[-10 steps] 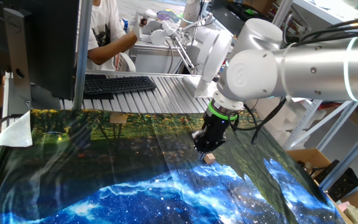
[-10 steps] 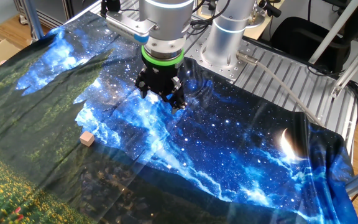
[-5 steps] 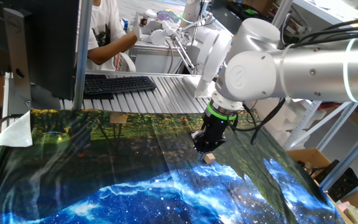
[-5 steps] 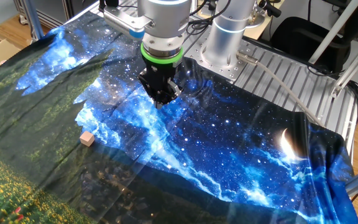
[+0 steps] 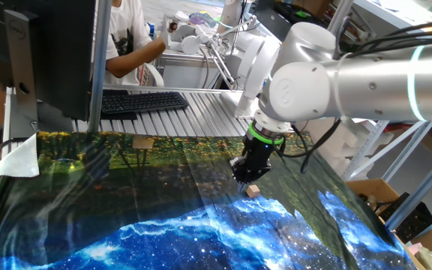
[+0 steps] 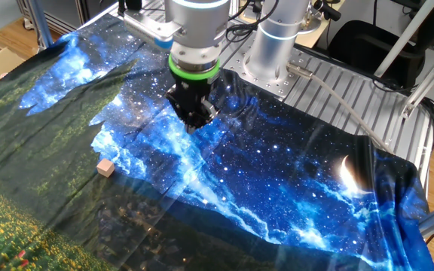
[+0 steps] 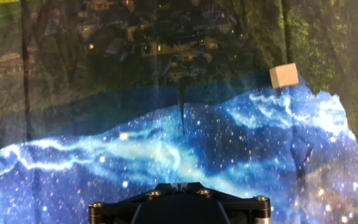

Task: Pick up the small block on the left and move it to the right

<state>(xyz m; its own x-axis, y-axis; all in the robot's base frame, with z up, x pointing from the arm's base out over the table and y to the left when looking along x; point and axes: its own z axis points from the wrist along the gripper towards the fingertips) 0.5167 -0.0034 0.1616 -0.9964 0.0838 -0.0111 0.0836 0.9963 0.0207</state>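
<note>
The small block point(image 6: 105, 168) is a tiny pale tan cube lying on the printed cloth point(image 6: 277, 181). In one fixed view the small block point(image 5: 253, 190) shows just below the black gripper point(image 5: 244, 178). The other fixed view shows my gripper point(image 6: 193, 124) hanging above the cloth, well apart from the cube and to its right. The hand view has the small block point(image 7: 284, 75) at the upper right. My gripper point(image 7: 178, 185) is shut there, with nothing between its fingers.
A flat tan piece point(image 5: 142, 142) lies at the cloth's far edge. Behind it are a keyboard point(image 5: 142, 101), a dark monitor point(image 5: 43, 52) and a person point(image 5: 130, 37). White paper point(image 5: 21, 159) sits at the left edge. The arm's base point(image 6: 273, 45) stands on the slatted table.
The gripper has barely moved over the cloth. It has closed. The block has not moved.
</note>
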